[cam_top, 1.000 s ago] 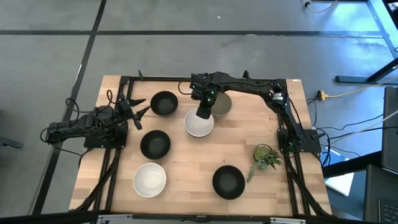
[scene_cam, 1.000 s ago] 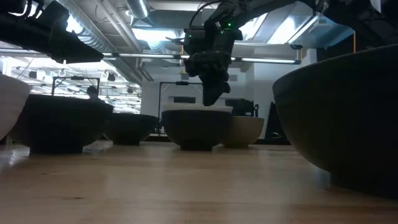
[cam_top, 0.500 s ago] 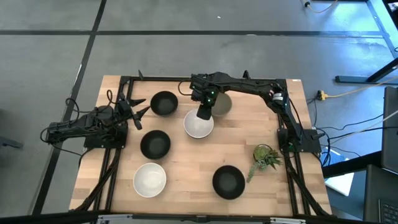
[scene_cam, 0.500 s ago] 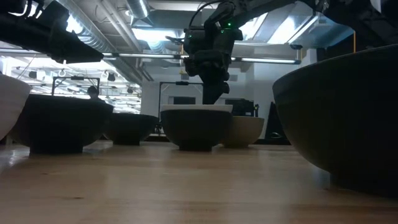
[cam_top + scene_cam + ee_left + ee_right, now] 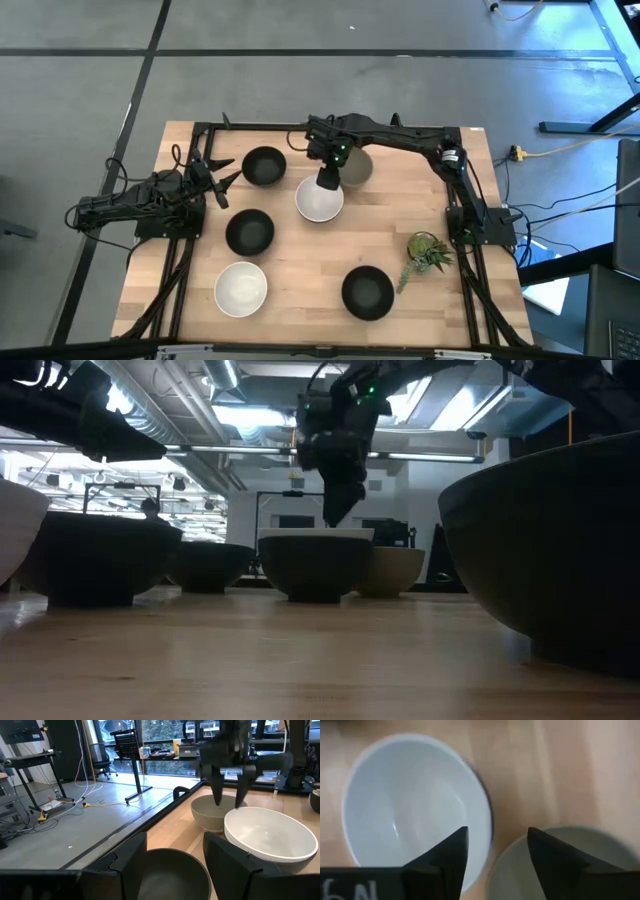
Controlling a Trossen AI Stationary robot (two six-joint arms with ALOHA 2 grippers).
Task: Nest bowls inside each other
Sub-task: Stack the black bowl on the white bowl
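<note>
A white bowl sits nested in a black bowl at the table's middle far part. A grey-green bowl stands just beyond it to the right. My right gripper is open, fingers pointing down, just above the white bowl's far rim and touching nothing; it also shows in the low view. Single black bowls stand at far left, middle left and near right. A second white bowl stands near left. My left gripper is open, level, left of the far-left black bowl.
A small green plant sprig lies at the table's right. Dark frame rails run along the table's left and right sides. Bare wood lies between the near bowls.
My right gripper has risen a little above the white bowl's far rim, and opened. The bowls have stayed where they were.
</note>
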